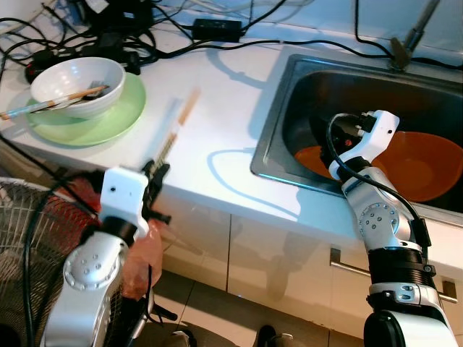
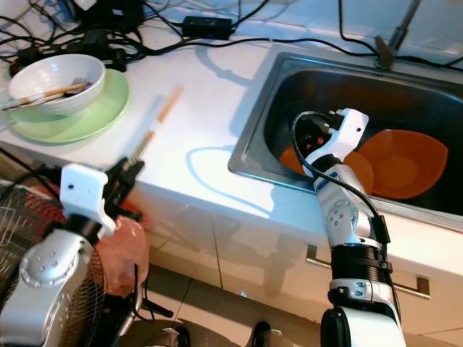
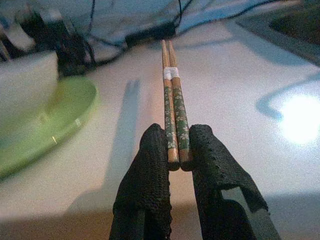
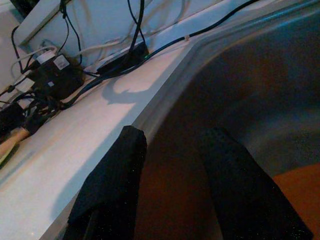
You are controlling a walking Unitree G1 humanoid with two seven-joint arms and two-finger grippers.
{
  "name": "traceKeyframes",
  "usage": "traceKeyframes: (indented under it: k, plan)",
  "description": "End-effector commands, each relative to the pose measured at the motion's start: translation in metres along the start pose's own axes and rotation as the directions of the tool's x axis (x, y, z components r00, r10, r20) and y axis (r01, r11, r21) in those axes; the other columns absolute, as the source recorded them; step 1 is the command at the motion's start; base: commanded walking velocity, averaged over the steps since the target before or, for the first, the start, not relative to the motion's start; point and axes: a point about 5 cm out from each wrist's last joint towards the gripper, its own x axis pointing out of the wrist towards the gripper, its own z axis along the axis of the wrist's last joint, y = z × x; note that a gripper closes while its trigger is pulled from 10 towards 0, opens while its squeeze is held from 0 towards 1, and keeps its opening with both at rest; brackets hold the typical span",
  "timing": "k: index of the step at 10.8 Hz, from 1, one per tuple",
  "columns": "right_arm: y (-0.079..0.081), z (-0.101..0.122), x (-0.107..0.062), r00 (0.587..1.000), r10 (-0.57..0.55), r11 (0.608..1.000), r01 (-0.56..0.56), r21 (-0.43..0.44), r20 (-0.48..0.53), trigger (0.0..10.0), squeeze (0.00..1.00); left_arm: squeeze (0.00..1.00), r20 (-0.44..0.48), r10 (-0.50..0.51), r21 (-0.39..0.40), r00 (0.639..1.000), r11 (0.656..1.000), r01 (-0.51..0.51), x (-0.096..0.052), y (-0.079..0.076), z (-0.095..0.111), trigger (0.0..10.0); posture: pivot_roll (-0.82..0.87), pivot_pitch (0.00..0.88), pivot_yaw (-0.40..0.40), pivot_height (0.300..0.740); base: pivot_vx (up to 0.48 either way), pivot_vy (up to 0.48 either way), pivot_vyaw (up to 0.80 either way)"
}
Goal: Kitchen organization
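Observation:
My left gripper [image 3: 176,156] is shut on the near ends of a pair of green-patterned wooden chopsticks [image 3: 172,100]. It holds them low over the white counter's front edge [image 1: 217,195], tips pointing to the back. A white bowl [image 1: 76,85] with another pair of chopsticks [image 1: 51,103] across it sits on a green plate [image 1: 108,119] at the far left. My right gripper [image 4: 172,145] is open inside the steel sink [image 1: 271,130], over its left side. Beside and below it lie orange dishes [image 1: 423,165].
Black cables and a power brick [image 1: 217,29] clutter the counter's back. A faucet base [image 1: 401,47] stands behind the sink. A wire fan guard [image 1: 29,231] and a reddish plastic bag [image 1: 141,253] are by my left arm. Cabinet fronts with a handle [image 1: 351,267] are below.

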Motion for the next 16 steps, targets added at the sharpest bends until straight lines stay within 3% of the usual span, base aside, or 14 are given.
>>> traceKeyframes:
  k: [1,3,7,13,16]
  plan:
    - [0.001,0.003,0.002,1.0,0.004,1.0,-0.004,-0.012,0.012,10.0,0.0,0.0,0.05,0.012,0.057,0.999,0.998,-0.015,0.004,0.002,0.009,10.0,0.15,0.185,-0.017,0.74,0.0,0.0,0.0]
    - [0.001,0.003,0.001,1.0,0.002,1.0,-0.001,-0.012,0.016,10.0,0.0,0.0,0.106,0.008,0.021,0.994,1.0,-0.011,0.016,0.002,0.021,10.0,0.15,0.184,-0.014,0.74,0.0,0.0,0.0]
    - [0.0,0.008,0.001,0.999,-0.003,1.0,0.004,-0.016,0.034,10.0,0.0,0.0,0.199,-0.098,-0.045,0.975,0.993,0.109,0.051,-0.008,0.037,10.0,0.13,0.175,-0.004,0.74,0.0,0.0,0.0]
    - [0.007,0.021,0.004,0.997,0.014,1.0,-0.014,0.005,0.076,10.0,0.0,0.0,0.202,-0.258,-0.055,0.945,0.96,0.274,0.064,-0.028,0.03,10.0,0.1,0.161,0.018,0.74,0.0,0.0,0.0]
    - [0.008,0.026,0.005,0.996,0.013,0.998,-0.019,0.066,0.092,10.0,0.0,0.0,0.226,-0.295,-0.06,0.928,0.947,0.316,0.07,-0.036,0.033,10.0,0.09,0.15,0.025,0.74,0.0,0.0,0.0]
